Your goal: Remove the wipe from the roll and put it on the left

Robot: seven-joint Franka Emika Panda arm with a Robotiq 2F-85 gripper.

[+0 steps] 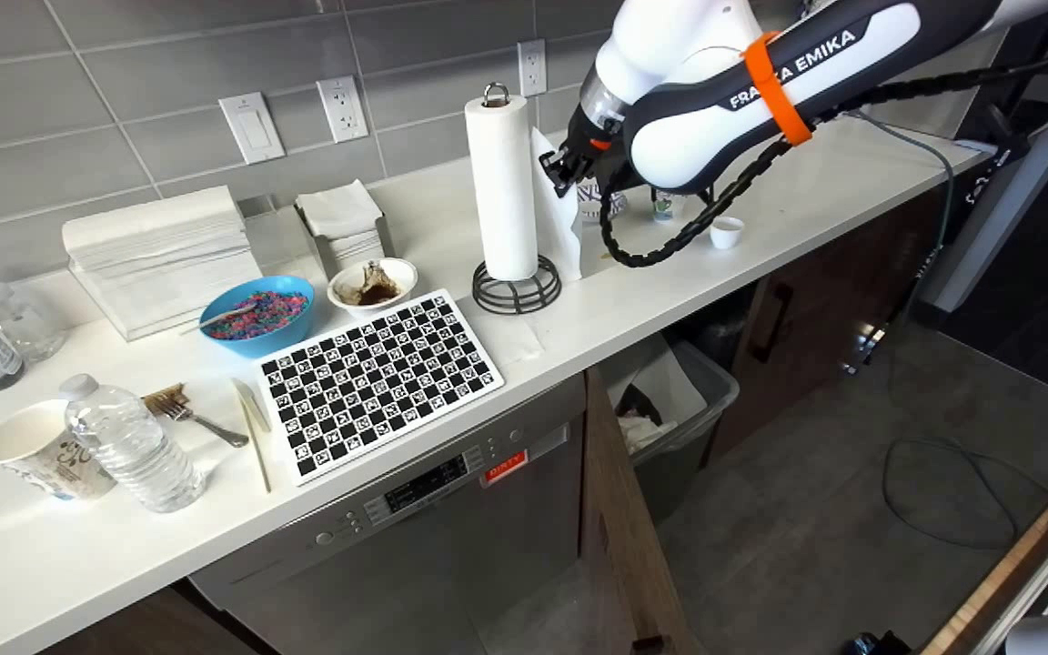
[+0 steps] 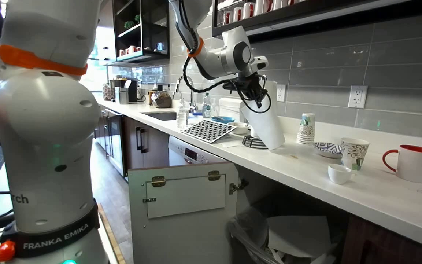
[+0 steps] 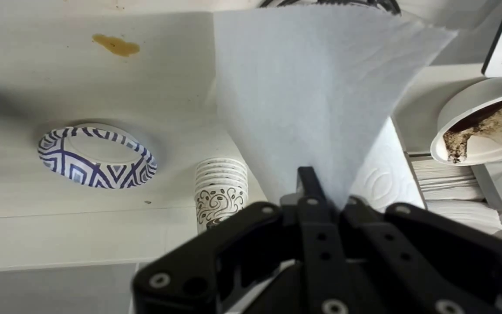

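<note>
Well, the gripper (image 3: 331, 196) has its two fingers (image 3: 311, 183) pinched together on the paper towel wipe (image 3: 307, 87), low in the middle of the wrist view. The wipe is skinny where the fingers squeeze it, and it spreads out wide toward the top of that frame. In an exterior view it hangs in the upper middle, just beside the paper towel roll (image 1: 501, 191), on its right side in the frame. The roll stands up tall on its dark wire base (image 2: 254, 143). I can't tell if the low end of the wipe touches the white counter (image 1: 615, 296).

So the grabbing is done. In the wrist view both long sides and the top edge of the wipe look loose, so I think the tearing is done too, but the roll is so near that I can't be sure. What is left, I think, is to take the wipe over to the left, put it down and let go. That part is not done yet, because the wipe hangs from the gripper.

Farther out, in an exterior view, the checkered board (image 1: 383, 387) lies below and left of the roll, and the blue bowl (image 1: 262, 346) sits more to the left. I can't tell which spot "left" means.
</note>
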